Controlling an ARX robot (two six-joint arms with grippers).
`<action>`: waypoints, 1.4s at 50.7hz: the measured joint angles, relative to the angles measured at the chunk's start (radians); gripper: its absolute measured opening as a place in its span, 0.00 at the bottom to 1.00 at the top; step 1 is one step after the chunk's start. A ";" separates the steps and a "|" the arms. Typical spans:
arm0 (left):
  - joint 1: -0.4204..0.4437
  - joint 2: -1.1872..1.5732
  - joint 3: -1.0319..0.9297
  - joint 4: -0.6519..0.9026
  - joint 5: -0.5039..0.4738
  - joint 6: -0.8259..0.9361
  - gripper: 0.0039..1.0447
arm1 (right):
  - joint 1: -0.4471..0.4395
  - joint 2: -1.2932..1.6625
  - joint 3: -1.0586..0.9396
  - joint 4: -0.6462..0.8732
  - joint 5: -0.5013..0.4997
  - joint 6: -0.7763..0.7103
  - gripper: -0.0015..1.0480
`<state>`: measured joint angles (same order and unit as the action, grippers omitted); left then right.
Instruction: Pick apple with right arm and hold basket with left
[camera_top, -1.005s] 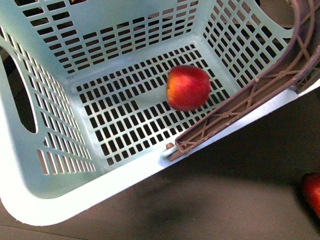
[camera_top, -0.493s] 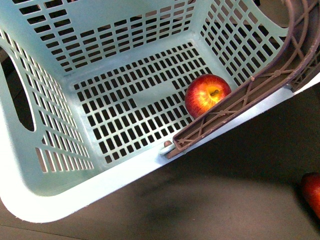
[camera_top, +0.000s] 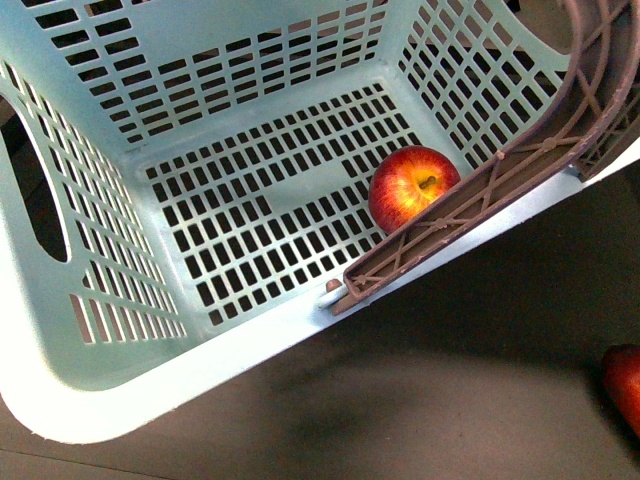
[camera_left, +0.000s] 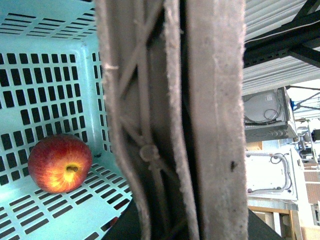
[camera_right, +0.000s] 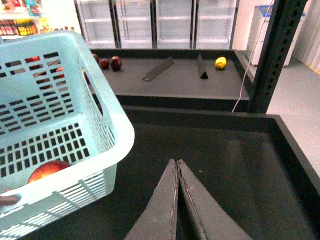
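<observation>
The apple (camera_top: 412, 187) has rolled from mid-frame to settle centre-right in the basket (camera_top: 130, 400), so my right gripper (camera_right: 176, 161), pressed together and empty, is done

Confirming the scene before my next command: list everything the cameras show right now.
basket: one, pale turquoise, fills the front view
basket handles: brownish-purple, along its right-hand rim
apple: one, red with yellow blush, inside the basket beside the handles
red fruit: one, on the dark surface outside the basket, cut off by the frame edge
dark red fruits: at least two, far shelf
yellow fruit: one, far shelf
right gripper: dark, shut, empty, beside the basket
left gripper: not clearly visible
</observation>
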<state>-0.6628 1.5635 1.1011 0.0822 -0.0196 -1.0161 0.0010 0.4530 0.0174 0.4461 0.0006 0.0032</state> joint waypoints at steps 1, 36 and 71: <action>0.000 0.000 0.000 0.000 0.000 0.001 0.15 | 0.000 -0.006 0.000 -0.005 0.001 0.000 0.02; 0.000 0.000 0.000 0.000 0.000 0.001 0.15 | 0.000 -0.254 0.000 -0.247 0.001 0.000 0.02; 0.000 0.000 0.000 0.000 0.000 0.001 0.15 | 0.000 -0.446 0.000 -0.445 0.002 0.000 0.38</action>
<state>-0.6628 1.5639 1.1011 0.0822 -0.0193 -1.0153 0.0010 0.0067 0.0174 0.0013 0.0021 0.0029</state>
